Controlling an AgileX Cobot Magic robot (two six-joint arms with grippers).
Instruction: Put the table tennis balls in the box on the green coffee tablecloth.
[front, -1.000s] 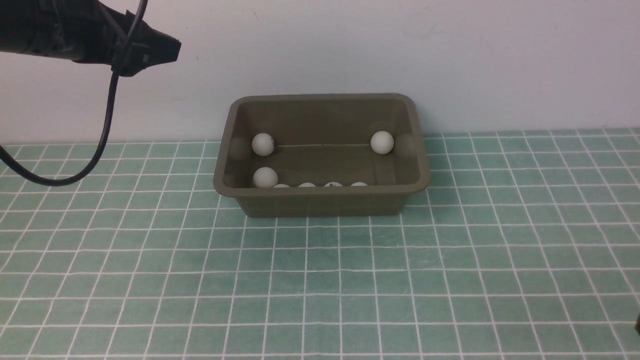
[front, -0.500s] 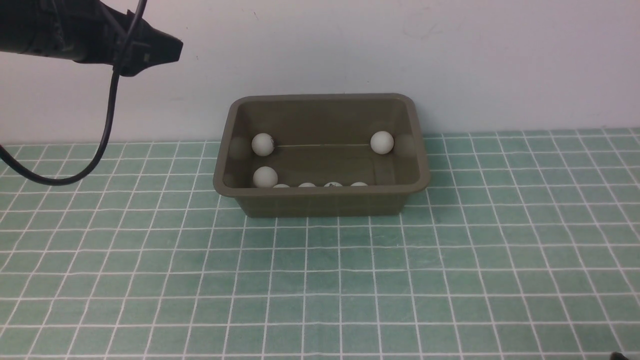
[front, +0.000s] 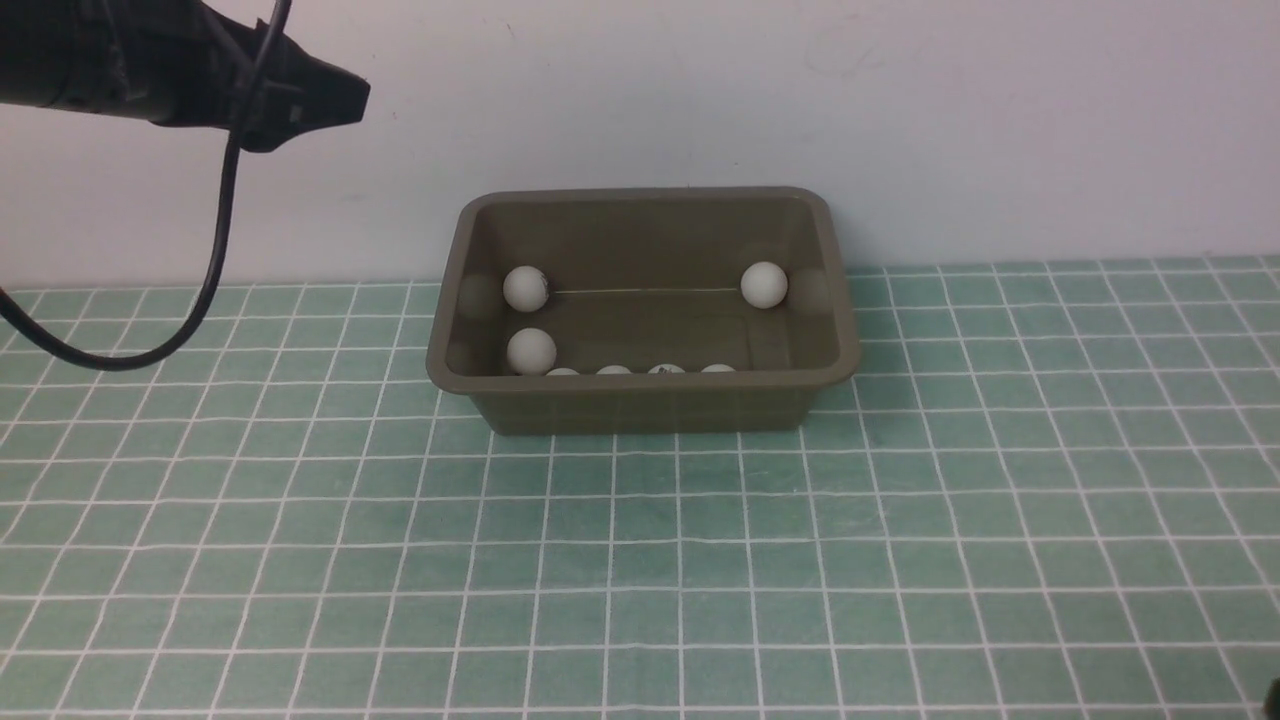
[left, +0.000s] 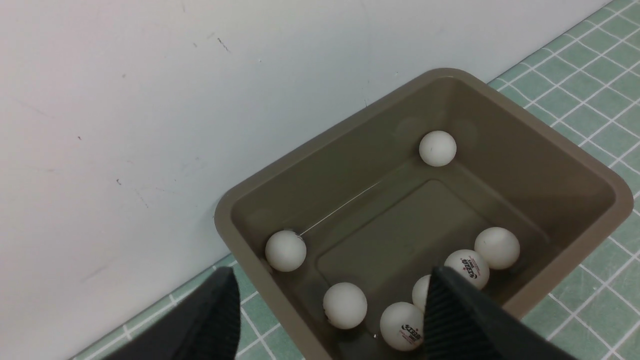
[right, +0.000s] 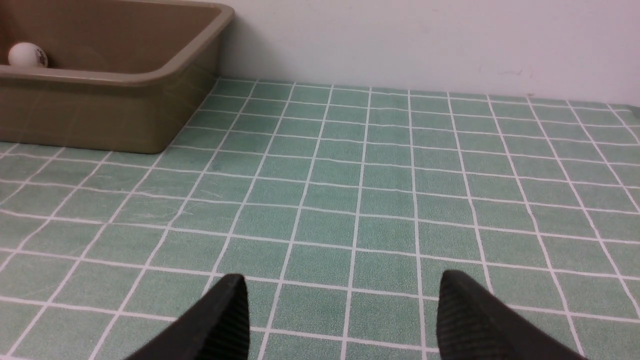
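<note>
The olive-brown box (front: 640, 382) stands on the green coffee tablecloth (front: 640, 560) against the back wall. Several white table tennis balls lie inside it: one at the back left (front: 525, 288), one at the back right (front: 764, 284), one at the front left (front: 531, 351), and more along the near wall (left: 468, 267). My left gripper (left: 332, 280) hangs open and empty high up, left of the box. One of its fingers (left: 450, 310) hides part of a ball. My right gripper (right: 340, 295) is open and empty low over bare cloth, right of the box (right: 125, 75).
A white wall (front: 900, 120) rises directly behind the box. The left arm's black cable (front: 205, 290) loops down to the cloth at the far left. Checked cloth stretches in front of and to the right of the box.
The left arm has barely moved. The box and the balls have not moved.
</note>
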